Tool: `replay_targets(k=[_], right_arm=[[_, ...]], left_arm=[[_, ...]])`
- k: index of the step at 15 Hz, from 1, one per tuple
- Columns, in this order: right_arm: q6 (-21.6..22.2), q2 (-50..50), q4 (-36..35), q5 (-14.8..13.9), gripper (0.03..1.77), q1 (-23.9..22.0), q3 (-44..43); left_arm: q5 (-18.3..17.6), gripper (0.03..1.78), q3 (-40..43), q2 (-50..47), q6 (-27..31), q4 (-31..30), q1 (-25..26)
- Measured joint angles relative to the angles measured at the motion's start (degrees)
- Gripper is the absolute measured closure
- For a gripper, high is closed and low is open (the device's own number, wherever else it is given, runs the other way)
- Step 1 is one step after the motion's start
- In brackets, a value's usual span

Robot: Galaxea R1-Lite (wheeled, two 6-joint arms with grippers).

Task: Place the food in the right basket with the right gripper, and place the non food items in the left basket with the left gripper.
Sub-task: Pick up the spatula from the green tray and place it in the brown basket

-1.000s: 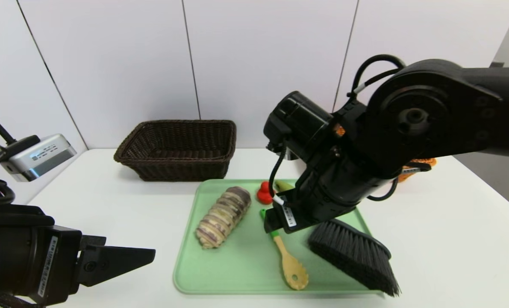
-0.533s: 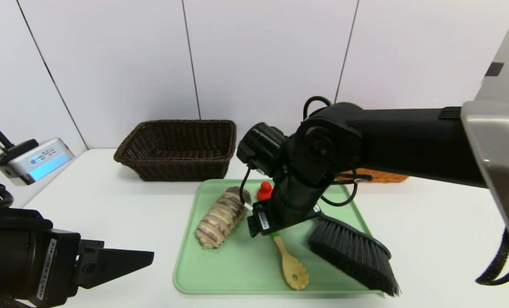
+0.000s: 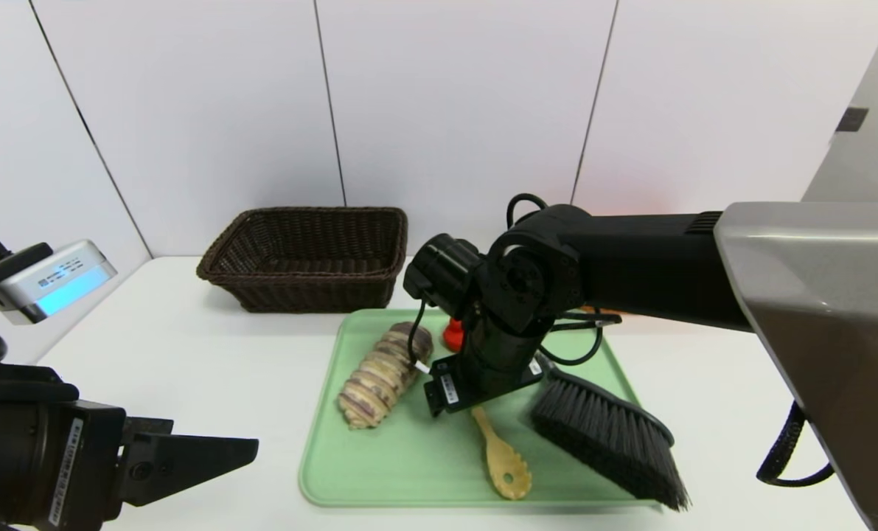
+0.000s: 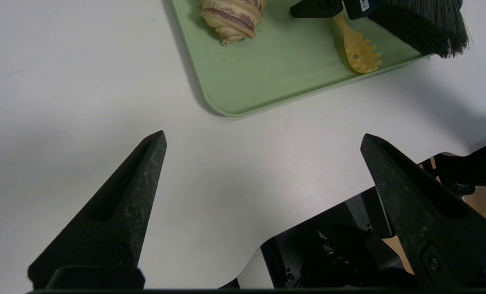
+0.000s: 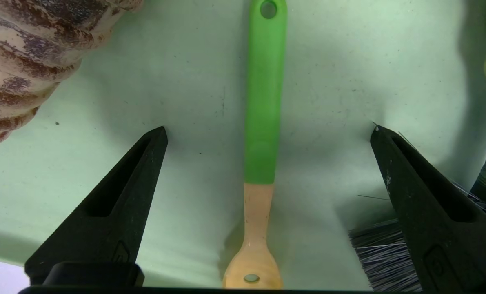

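**Green spoon handle now sits between the right tool's open jaws**

Right tool [image 5: 267,130] has dropped from above the tray to low over the green tray [image 3: 409,472], jaws wide, nothing held. The spoon [image 5: 263,122] runs straight down the gap between its fingers, not touching either. Problem: the spoon is non-food, left arm's job. Striped roll [image 3: 383,372] lies just beside that tool, on the side toward the dark basket; I'd expect the jaws to close on the spoon handle next. If it closes here, it gets the wrong item.

Brush [image 3: 608,439] bristles are near the other finger [image 5: 422,204], stray bristles close to it; snag risk, by my reading.

Red knob toy [image 3: 452,335] peeks out behind the right arm. Black box not visible. Dark basket [image 3: 306,254] looks empty. Orange basket hidden behind the arm.

Left tool [image 4: 263,139] hasn't moved: parked over bare surface [image 3: 188,354] short of the tray, jaws wide, empty.

No item sorted yet.
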Motion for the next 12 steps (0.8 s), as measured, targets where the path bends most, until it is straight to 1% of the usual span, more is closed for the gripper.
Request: replay_targets(k=[1, 4, 5, 8, 9, 10, 12], right_arm=[[-0.04, 0.06, 0.02, -0.01, 0.10, 0.00, 0.00], [0.21, 0.15, 0.38, 0.05, 0.57, 0.11, 0.13], [0.27, 0.09, 0.60, 0.10, 0.70, 0.15, 0.20], [0.33, -0.30, 2.76, 0.13, 1.01, 0.41, 0.28], [0.41, -0.40, 3.36, 0.16, 1.22, 0.44, 0.28], [0.66, -0.52, 4.00, 0.10, 1.69, 0.44, 0.30], [1.45, -0.82, 4.33, 0.11, 1.66, 0.44, 0.33]], left_arm=[[0.00, 0.12, 0.00, -0.11, 0.00, 0.06, 0.00], [0.00, 0.12, 0.06, -0.48, -0.05, 0.28, 0.00], [0.00, 0.12, 0.06, -0.61, -0.07, 0.63, 0.00], [0.01, 0.12, 0.04, -0.91, -0.07, 0.95, 0.00], [0.01, 0.12, 0.00, -1.07, -0.07, 0.94, 0.00], [0.00, 0.12, 0.00, -1.22, -0.07, 1.00, 0.00], [0.06, 0.12, 0.02, -1.51, -0.13, 1.28, 0.06]])
